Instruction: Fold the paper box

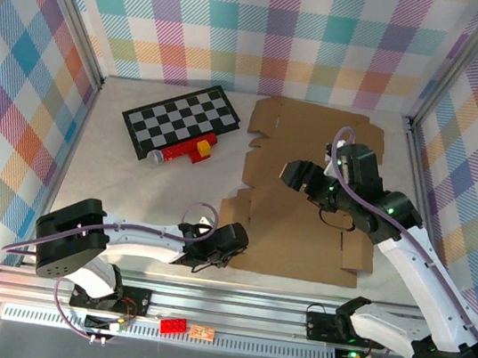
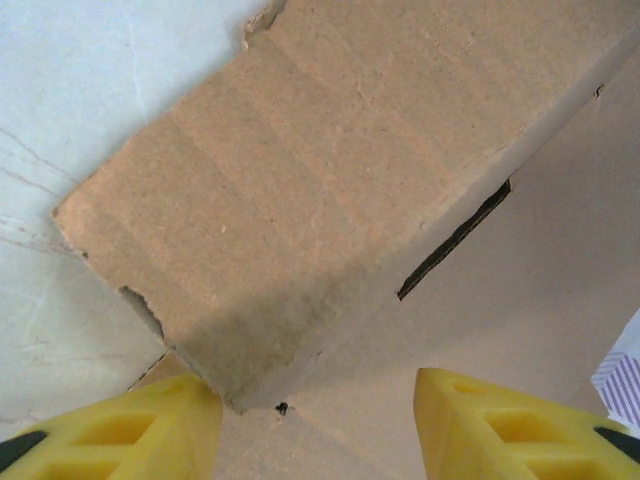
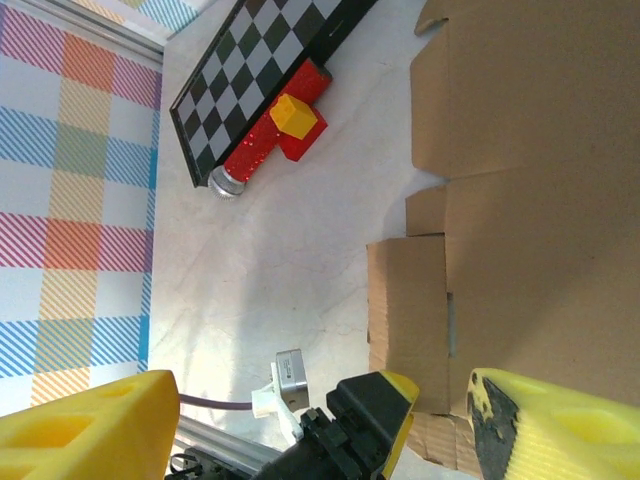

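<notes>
Paper box (image 1: 308, 198) lies flat and unfolded on the table (image 1: 175, 187), right of centre. Left gripper (image 2: 320, 400), part-open, straddles its near-left flap corner. Right gripper (image 3: 322, 385) hangs wide above it.

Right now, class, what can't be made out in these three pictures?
Left wrist view: the bottom edge cuts off the left gripper; whether it touches the cardboard flap is unclear.
Top view: the right arm hides part of the paper box.
Top view: the red object by the checkerboard is too small.
</notes>
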You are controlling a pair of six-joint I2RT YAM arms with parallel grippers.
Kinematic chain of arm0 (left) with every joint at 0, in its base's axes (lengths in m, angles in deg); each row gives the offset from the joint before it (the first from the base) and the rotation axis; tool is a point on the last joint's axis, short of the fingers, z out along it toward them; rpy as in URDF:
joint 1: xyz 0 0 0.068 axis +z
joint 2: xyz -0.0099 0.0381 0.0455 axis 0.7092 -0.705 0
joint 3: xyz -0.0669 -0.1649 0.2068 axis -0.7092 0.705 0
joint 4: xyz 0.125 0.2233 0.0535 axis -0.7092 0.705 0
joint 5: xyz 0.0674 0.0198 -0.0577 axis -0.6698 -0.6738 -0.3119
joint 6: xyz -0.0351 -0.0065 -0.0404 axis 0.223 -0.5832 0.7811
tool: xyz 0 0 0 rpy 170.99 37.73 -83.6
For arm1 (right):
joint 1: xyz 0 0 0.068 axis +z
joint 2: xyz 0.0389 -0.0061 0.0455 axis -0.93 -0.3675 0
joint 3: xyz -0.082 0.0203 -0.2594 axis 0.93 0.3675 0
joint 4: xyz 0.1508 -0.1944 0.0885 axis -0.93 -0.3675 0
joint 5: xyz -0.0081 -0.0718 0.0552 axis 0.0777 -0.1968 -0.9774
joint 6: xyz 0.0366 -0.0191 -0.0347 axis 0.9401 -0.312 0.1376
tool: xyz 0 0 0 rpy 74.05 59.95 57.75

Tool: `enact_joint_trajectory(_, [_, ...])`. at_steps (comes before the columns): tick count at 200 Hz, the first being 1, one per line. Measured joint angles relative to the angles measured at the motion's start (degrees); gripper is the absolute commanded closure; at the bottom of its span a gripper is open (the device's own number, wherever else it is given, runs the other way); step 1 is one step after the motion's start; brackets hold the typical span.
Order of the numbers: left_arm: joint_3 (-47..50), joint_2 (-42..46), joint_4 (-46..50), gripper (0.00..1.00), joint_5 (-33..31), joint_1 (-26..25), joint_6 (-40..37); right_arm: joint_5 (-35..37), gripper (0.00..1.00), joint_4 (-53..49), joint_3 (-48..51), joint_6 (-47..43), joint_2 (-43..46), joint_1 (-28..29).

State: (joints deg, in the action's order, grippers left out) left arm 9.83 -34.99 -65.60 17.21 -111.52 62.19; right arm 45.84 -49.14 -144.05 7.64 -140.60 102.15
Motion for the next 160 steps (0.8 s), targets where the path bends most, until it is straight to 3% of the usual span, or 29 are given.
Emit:
enact_joint_trajectory(52, [0.83,-1.14,-1.97,0.65,-2.58,-0.02,0.50,-0.61,0.26,-0.39,1.79,0.02,0.96,0.00])
enact_joint_trajectory(95, [0.83,-1.07,-2.16,1.00,-4.09,-0.07,-1.18,-0.55,0.30,-1.44,1.79,0.28,1.49,0.00])
enact_joint_trajectory(160, [-5.33,3.19,1.36,1.00,-5.09,0.15,-5.97,2.32,0.36,-8.31,2.32,9.03,3.04,0.00])
